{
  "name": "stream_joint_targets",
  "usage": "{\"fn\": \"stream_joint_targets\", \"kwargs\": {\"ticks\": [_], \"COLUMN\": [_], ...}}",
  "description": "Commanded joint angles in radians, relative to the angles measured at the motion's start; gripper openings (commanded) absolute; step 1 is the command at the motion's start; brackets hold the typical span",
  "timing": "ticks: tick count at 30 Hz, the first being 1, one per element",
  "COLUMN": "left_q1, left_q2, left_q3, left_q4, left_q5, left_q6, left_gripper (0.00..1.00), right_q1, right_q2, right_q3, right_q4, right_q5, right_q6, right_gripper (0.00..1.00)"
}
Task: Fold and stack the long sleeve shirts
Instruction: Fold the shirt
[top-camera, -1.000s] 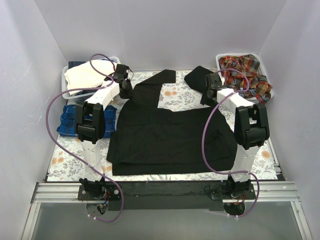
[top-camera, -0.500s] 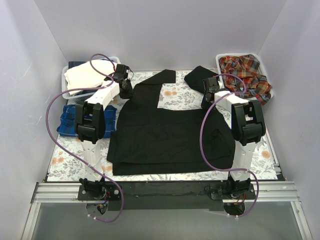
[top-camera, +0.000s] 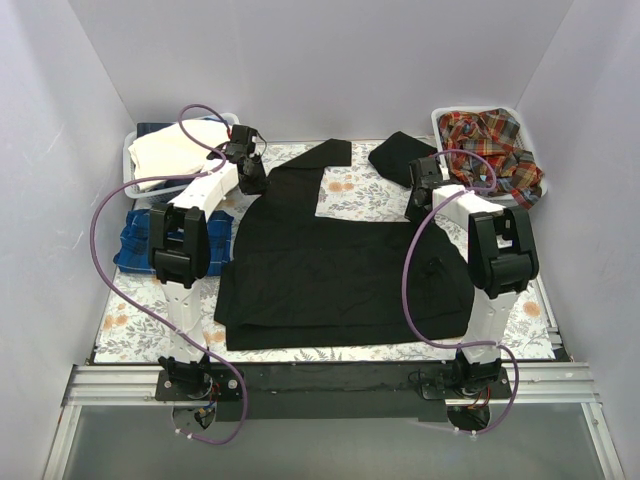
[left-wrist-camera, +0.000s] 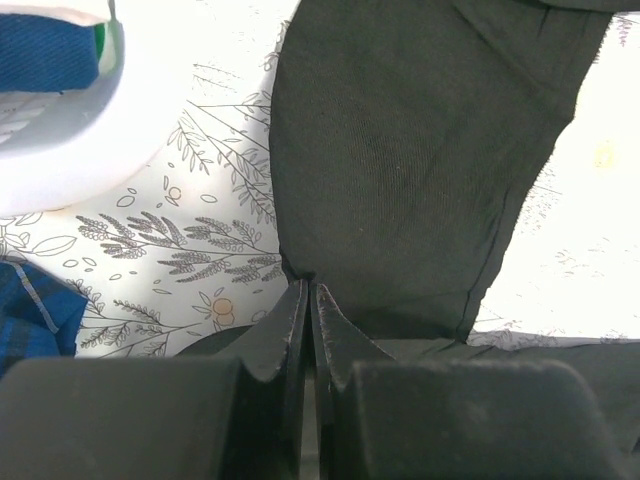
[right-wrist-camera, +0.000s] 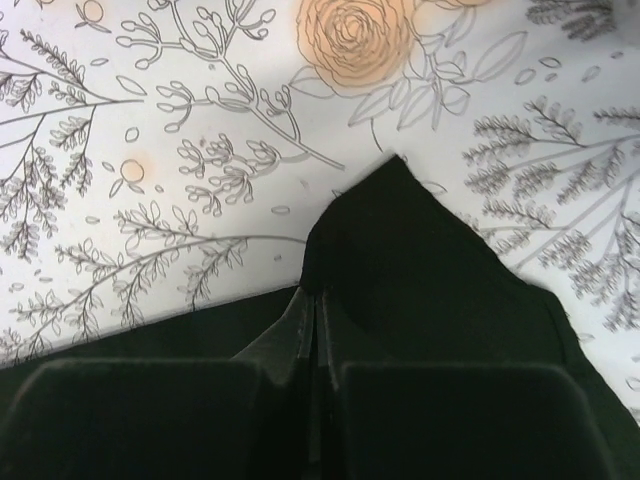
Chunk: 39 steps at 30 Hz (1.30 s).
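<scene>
A black long sleeve shirt (top-camera: 340, 260) lies spread on the floral cloth, one sleeve (top-camera: 325, 158) reaching to the back and a separate black cloth at the back right. My left gripper (top-camera: 252, 180) is shut on the shirt's left edge by the sleeve; in the left wrist view its jaws (left-wrist-camera: 310, 290) pinch the black cloth (left-wrist-camera: 400, 150). My right gripper (top-camera: 417, 203) is shut on the shirt's right side, pinching a fold of black cloth (right-wrist-camera: 430, 290) at its tips (right-wrist-camera: 318, 295). Red-orange plaid shirts (top-camera: 490, 140) fill the back-right bin. A blue checked shirt (top-camera: 135, 245) lies at the left.
A white bin (top-camera: 128, 160) at the back left holds a cream cloth (top-camera: 175, 150); its rim (left-wrist-camera: 80, 150) shows in the left wrist view beside the blue checked shirt (left-wrist-camera: 25, 310). Another white bin (top-camera: 440, 118) stands back right. Walls close in on three sides.
My right gripper has shut on the black shirt's cloth and shifted slightly toward the front. The left gripper has kept its grip and place.
</scene>
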Motion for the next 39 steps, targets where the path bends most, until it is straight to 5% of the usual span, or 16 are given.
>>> {"fn": "stream_joint_targets", "kwargs": {"ticks": [1, 19, 39], "left_q1": [0.003, 0.003, -0.016], "left_q2": [-0.138, -0.500, -0.836], "left_q3": [-0.019, -0.365, -0.812], "left_q4": [-0.002, 0.013, -0.017], "left_q5": [0.024, 0.108, 0.110], "left_q6": [0.014, -0.015, -0.084], "left_gripper": [0.00, 0.00, 0.00], "right_q1": [-0.007, -0.003, 0.020], "right_q2": [-0.114, -0.344, -0.690], "right_q3": [-0.018, -0.183, -0.584], "right_q4": [-0.020, 0.001, -0.003], "right_q5": [0.002, -0.055, -0.090], "right_q6": [-0.018, -0.055, -0.023], "right_gripper": [0.01, 0.01, 0.05]}}
